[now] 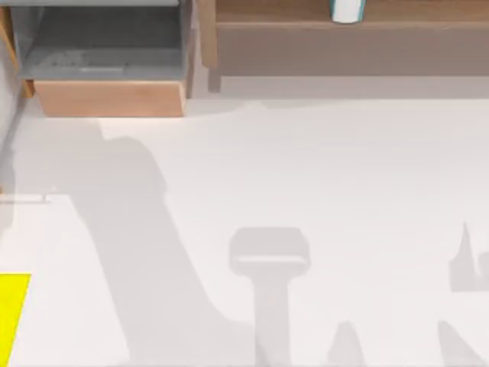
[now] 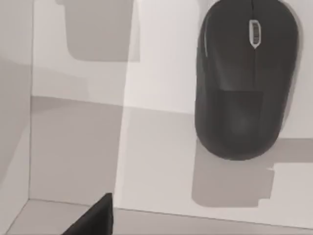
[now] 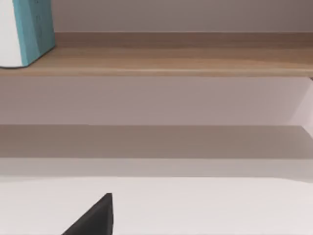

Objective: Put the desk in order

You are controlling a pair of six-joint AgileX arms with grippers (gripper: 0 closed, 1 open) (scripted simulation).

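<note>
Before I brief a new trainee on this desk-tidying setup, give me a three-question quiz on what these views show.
1. True or false: the drawer box stands open.
2. What black item lies on the desk in the left wrist view?
3. The white-and-teal container stands: A) in the drawer box, B) on the wooden shelf, C) on the yellow block.

Key: 1 true. 2 computer mouse. 3 B.
</note>
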